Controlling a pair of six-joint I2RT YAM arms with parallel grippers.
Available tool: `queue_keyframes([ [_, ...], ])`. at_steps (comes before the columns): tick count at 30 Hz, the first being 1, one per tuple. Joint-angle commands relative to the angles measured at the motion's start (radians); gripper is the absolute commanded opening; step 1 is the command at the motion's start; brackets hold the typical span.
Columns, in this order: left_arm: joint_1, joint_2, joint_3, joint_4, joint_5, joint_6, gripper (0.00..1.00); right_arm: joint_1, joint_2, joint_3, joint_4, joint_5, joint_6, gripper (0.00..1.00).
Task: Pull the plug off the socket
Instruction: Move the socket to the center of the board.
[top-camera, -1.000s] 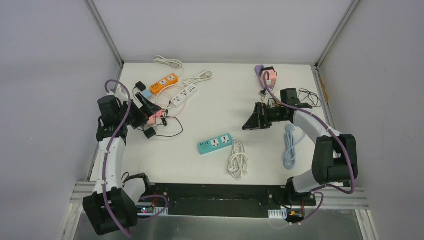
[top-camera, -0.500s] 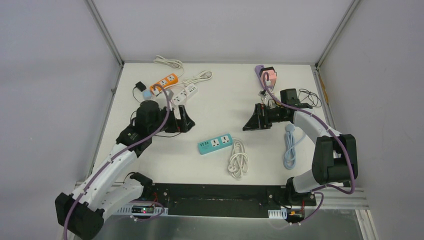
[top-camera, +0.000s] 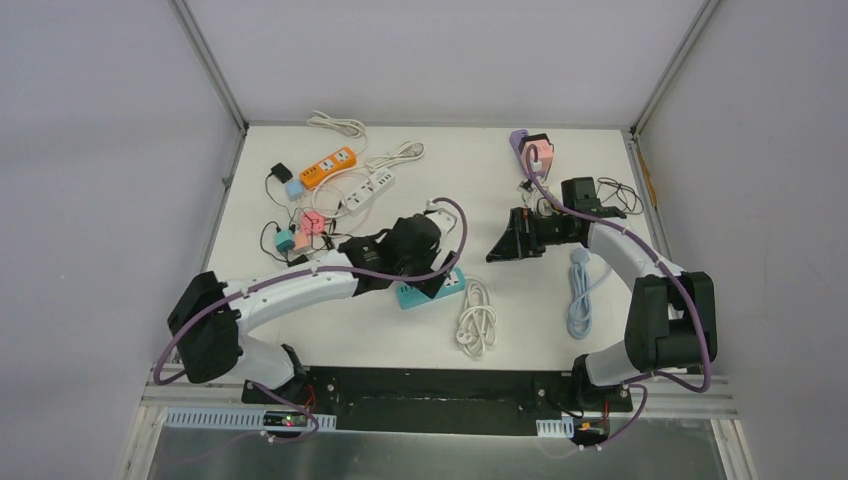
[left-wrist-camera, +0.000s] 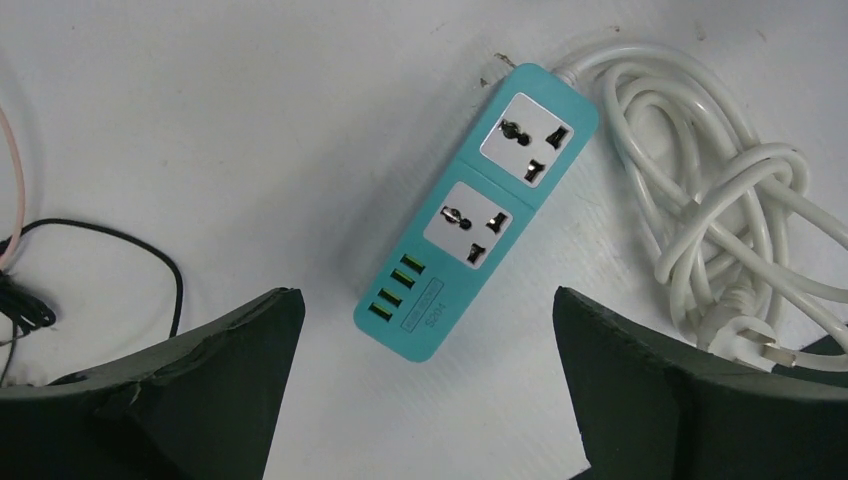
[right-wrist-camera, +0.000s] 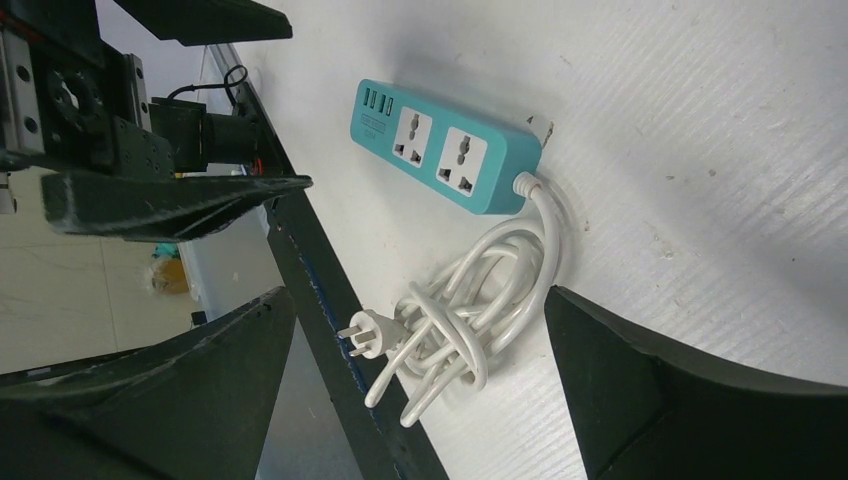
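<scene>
Big swing from the left gripper: off the far-left clutter a second ago, now still moving over the teal strip, fingers spread wide and gripping nothing. Strip straight below, framed between the two fingers, touched by neither. Both sockets on it bare, though: no plug seated, nothing to pull here. Only a loose plug at the end of the white coil, lying flat just beyond one finger. No change from the right gripper: same spot throughout, jaws wide, empty, strip out ahead of it and coil nearer, between its fingers. As for a plug actually sitting in a socket: cannot tell from here. Likeliest back in that clutter behind the left gripper, among the pink and teal adapters and black leads, or at the orange strip beyond, but too small to read. So, judging by this: either a job already finished over there, or a detour to a strip with nothing to give. Next, probably, a squeeze here rather than a look back at the clutter.
</scene>
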Motion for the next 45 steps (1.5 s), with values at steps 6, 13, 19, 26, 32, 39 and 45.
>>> queue_keyframes([
  [6, -0.04, 0.166, 0.128, -0.03, -0.041, 0.153, 0.99, -0.013, -0.038, -0.007, 0.003, 0.005, -0.041, 1.0],
  [13, -0.041, 0.272, 0.166, -0.023, 0.026, 0.162, 0.99, -0.013, -0.031, -0.007, 0.003, 0.007, -0.045, 1.0],
  [19, -0.04, 0.331, 0.184, -0.02, 0.01, 0.173, 0.99, -0.015, -0.026, -0.008, 0.001, 0.008, -0.048, 1.0],
  [26, -0.039, 0.408, 0.2, -0.014, 0.043, 0.166, 0.94, -0.016, -0.023, -0.008, -0.004, 0.012, -0.055, 1.0],
  [32, -0.022, 0.446, 0.206, -0.009, 0.111, 0.146, 0.83, -0.016, -0.02, -0.011, -0.007, 0.013, -0.061, 1.0],
  [39, 0.0, 0.432, 0.173, 0.018, 0.148, 0.107, 0.69, -0.017, -0.018, -0.01, -0.007, 0.01, -0.064, 1.0],
  [45, 0.034, 0.389, 0.113, 0.035, 0.156, 0.046, 0.54, -0.018, -0.018, -0.01, -0.009, 0.008, -0.069, 1.0],
])
